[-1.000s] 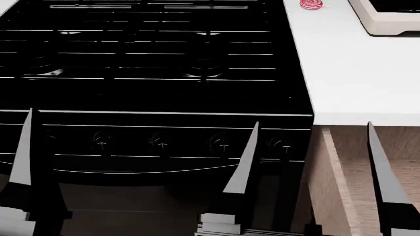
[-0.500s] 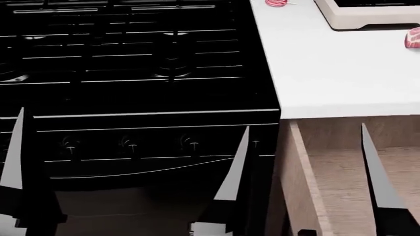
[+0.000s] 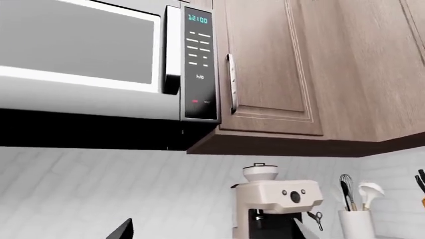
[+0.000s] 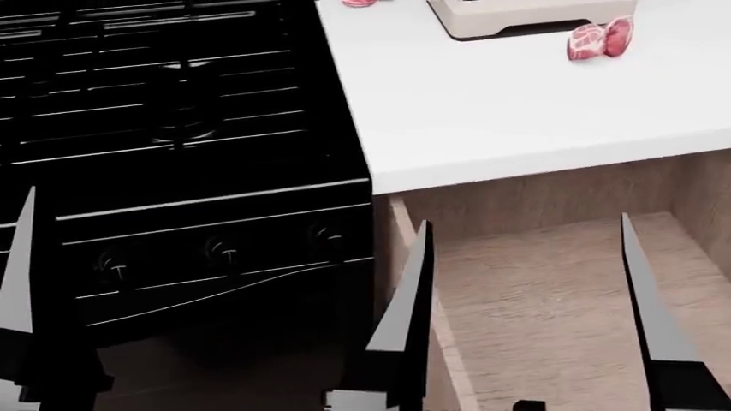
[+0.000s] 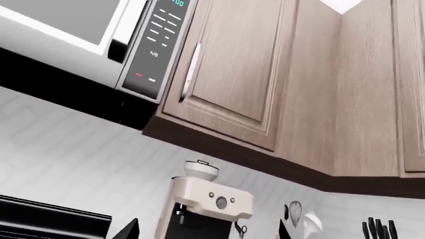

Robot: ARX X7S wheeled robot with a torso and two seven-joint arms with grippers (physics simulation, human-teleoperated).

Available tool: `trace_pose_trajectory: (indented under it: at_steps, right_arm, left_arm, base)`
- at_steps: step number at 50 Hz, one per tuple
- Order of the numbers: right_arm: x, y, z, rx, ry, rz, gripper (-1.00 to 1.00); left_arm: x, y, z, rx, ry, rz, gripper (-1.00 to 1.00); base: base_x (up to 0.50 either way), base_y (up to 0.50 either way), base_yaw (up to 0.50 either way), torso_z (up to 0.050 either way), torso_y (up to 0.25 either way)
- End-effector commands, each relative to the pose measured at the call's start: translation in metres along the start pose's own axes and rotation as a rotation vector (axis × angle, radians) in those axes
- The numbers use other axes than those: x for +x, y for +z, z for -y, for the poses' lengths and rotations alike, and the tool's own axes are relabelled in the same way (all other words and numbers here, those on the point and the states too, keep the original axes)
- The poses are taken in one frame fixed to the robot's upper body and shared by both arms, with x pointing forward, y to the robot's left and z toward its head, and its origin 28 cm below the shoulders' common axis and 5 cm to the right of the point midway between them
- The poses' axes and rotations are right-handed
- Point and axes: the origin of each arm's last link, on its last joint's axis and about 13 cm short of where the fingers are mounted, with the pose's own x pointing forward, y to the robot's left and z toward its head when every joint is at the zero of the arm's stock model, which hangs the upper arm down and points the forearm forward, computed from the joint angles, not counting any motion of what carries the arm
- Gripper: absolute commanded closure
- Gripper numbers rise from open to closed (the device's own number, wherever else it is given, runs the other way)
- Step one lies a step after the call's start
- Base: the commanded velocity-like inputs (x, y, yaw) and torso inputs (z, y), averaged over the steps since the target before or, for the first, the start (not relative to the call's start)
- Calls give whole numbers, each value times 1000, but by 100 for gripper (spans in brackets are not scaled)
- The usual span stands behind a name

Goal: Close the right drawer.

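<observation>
Drawer hangs open under the white tabletop, right of the black stove; only the head view shows it. Right pincer is spread wide above it, left pincer equally wide before the stove. Wrist views show microwave, wall cabinets, coffee machine.

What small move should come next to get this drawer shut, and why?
Probably keep turning right and tilt the head down. The right drawer stands open under the white counter, but its front and handle are out of frame, and the right gripper hangs open over its floor, touching nothing.
</observation>
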Motion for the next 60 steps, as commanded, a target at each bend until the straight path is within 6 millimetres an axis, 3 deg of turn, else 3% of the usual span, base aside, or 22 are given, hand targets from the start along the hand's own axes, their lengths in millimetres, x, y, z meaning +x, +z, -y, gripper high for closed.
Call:
trace_pose_trajectory:
  at_steps: [1,60]
  right_arm:
    - [-2,2,1,2,4,1,-100]
    - [-2,1,0,0,11,3,-100]
  left_arm:
    - [1,-1,0,1,2,-2,-100]
    - [0,0,-1,0,3,-1,-100]
  base:
    - [0,0,-500,0,0]
    - [0,0,-500,0,0]
